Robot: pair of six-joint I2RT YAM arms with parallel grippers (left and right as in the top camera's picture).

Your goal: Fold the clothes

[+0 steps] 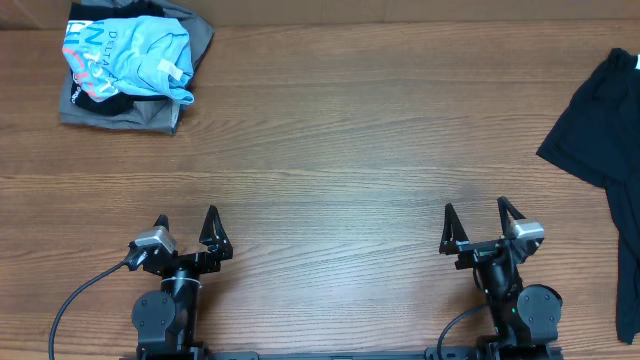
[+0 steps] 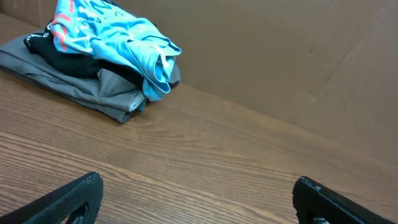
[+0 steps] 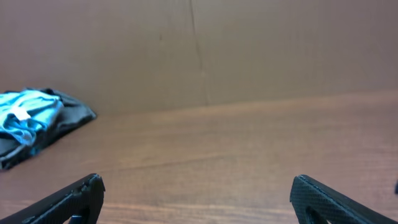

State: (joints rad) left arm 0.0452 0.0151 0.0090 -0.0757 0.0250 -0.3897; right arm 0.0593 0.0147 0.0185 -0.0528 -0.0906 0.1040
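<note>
Wooden table [image 1: 350, 120], black T-shirt [image 1: 600, 120] right edge

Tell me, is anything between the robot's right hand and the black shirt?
No, nothing visible. Only bare table lies between the open right gripper and the black T-shirt at the right edge. The other clothes sit far left.

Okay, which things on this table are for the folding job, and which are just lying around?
For the job: black T-shirt at the right edge; left gripper and right gripper, both open.
Lying about: blue shirt, piled on grey garment, far left.
</note>
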